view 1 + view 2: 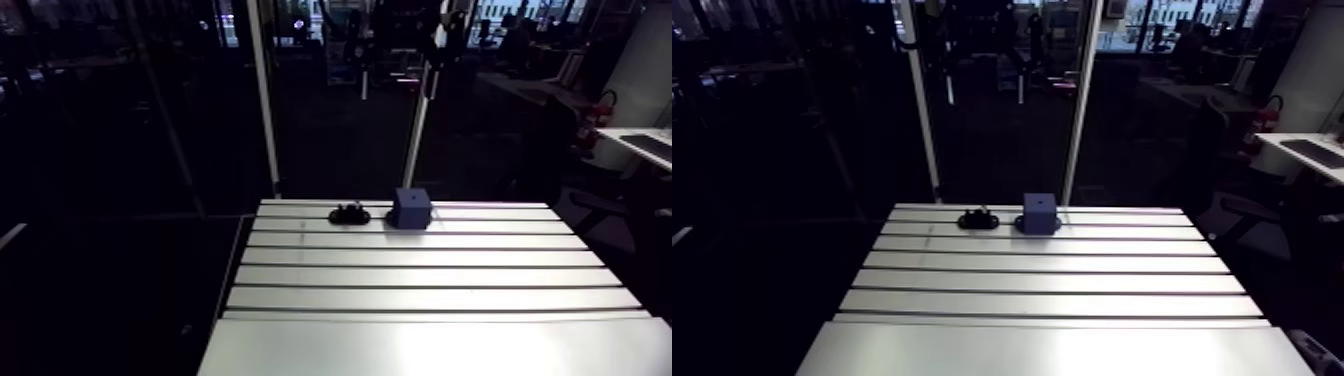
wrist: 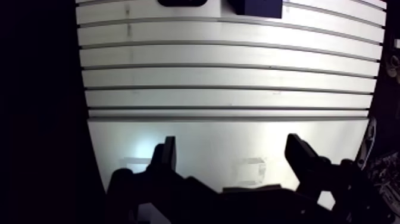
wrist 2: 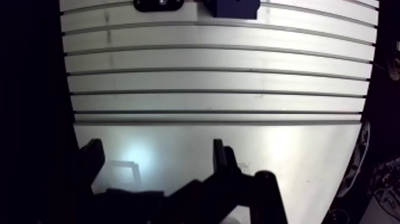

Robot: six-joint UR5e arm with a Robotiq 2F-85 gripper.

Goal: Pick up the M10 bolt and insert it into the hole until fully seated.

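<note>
Bolt (image 1: 983, 212) looks parked in the little black holder (image 1: 349, 213) at the surface's (image 1: 430, 300) far edge, just beside the blue block (image 1: 411, 208). Tool (image 2: 232, 143) is wide open, empty, over the near edge. So the target's pretty much straight ahead, well apart.

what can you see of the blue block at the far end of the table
The blue block is a dark blue, matte, roughly cubic piece, plastic by its look, standing upright on the slotted table near its far edge. A small dark spot on its top face may be the hole. A small black holder sits beside it, with a gap between them. Only the table and a black base showing at its sides touch it; the open pincer is far off, over the near end.
</note>
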